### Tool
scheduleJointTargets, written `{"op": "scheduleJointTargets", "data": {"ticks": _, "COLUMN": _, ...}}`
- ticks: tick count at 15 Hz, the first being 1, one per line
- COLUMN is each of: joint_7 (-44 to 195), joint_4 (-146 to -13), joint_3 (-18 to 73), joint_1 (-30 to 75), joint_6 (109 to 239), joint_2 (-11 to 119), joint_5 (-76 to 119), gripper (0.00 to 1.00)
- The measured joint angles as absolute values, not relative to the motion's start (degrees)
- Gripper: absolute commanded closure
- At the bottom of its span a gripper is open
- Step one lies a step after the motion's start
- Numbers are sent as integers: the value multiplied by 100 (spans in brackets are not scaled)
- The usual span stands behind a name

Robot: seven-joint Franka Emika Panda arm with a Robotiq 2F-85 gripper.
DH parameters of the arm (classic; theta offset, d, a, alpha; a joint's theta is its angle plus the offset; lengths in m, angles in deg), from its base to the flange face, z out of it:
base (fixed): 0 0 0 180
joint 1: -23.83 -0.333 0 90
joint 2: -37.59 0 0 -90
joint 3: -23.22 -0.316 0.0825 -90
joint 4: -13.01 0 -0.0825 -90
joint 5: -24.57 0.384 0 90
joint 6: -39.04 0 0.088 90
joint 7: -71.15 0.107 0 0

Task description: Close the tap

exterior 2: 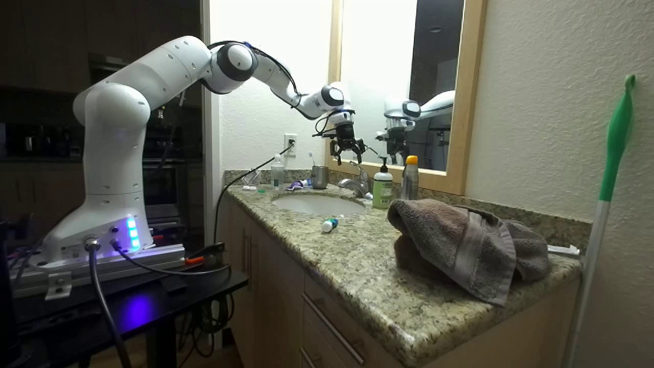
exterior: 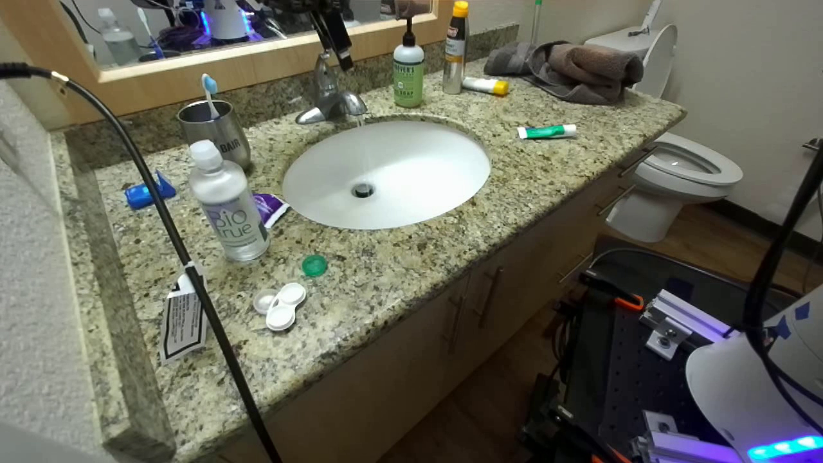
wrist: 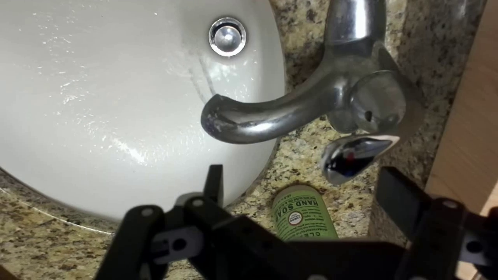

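Note:
The silver tap stands at the back rim of the white basin; it also shows in an exterior view. In the wrist view the tap's curved spout reaches over the basin, and thin streams of water run from it. The tap's lever handle carries a red and blue mark and points toward my gripper. The gripper is open and empty, its fingers wide apart, with the lever's tip just beyond the gap between them. In an exterior view the gripper hangs above the tap, close to the mirror.
A green hand soap bottle stands beside the tap, under the gripper. A yellow-capped spray can and a grey towel lie farther along the counter. A steel cup and a clear bottle stand on the opposite side. The mirror frame rises behind.

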State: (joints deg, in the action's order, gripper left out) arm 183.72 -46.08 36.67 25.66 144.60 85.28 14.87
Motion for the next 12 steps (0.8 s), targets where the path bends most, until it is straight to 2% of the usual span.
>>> {"op": "scheduleJointTargets", "data": {"ticks": 12, "joint_7": 17943, "joint_4": -4656, "joint_3": 3552, "joint_1": 2452, "joint_6": 14467, "joint_2": 8497, "joint_5": 1483, "gripper": 0}}
